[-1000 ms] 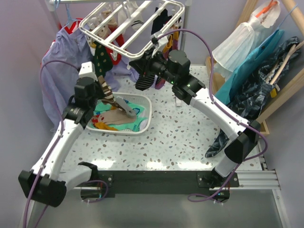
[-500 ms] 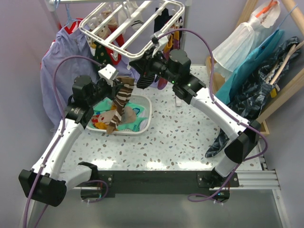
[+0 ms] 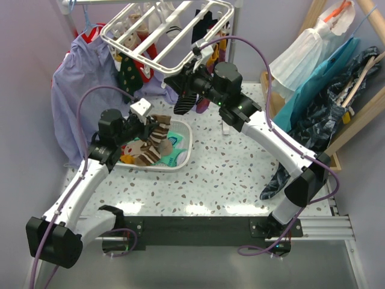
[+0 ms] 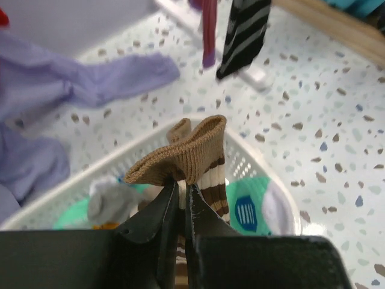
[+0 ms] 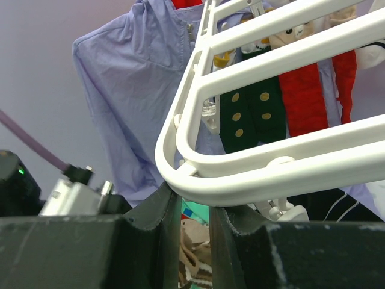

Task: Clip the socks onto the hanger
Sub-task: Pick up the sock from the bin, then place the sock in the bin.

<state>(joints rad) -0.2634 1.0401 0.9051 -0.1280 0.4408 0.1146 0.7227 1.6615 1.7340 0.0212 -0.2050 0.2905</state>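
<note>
My left gripper [image 3: 154, 124] is shut on the cuff of a brown-cream striped sock [image 3: 158, 135] and holds it above the white basket [image 3: 187, 144]. In the left wrist view the fingers [image 4: 182, 188] pinch the sock's ribbed cuff [image 4: 192, 150]. The white barred hanger [image 3: 174, 30] hangs at the back with several socks clipped under it. My right gripper [image 3: 175, 79] is at the hanger's near corner. In the right wrist view its jaws [image 5: 194, 201] stand a narrow gap apart just under the hanger's rim [image 5: 271, 174], with nothing seen between them.
Teal, tan and grey socks lie in the basket [image 4: 255, 158]. A black-white striped sock [image 3: 183, 102] hangs below the right gripper. A lavender shirt [image 3: 78, 78] hangs at the back left. Clothes on a wooden rack [image 3: 337, 90] stand on the right.
My left gripper has slightly lowered the brown-cream striped sock above the basket and carried it right and a little forward. The right arm has hardly moved.
</note>
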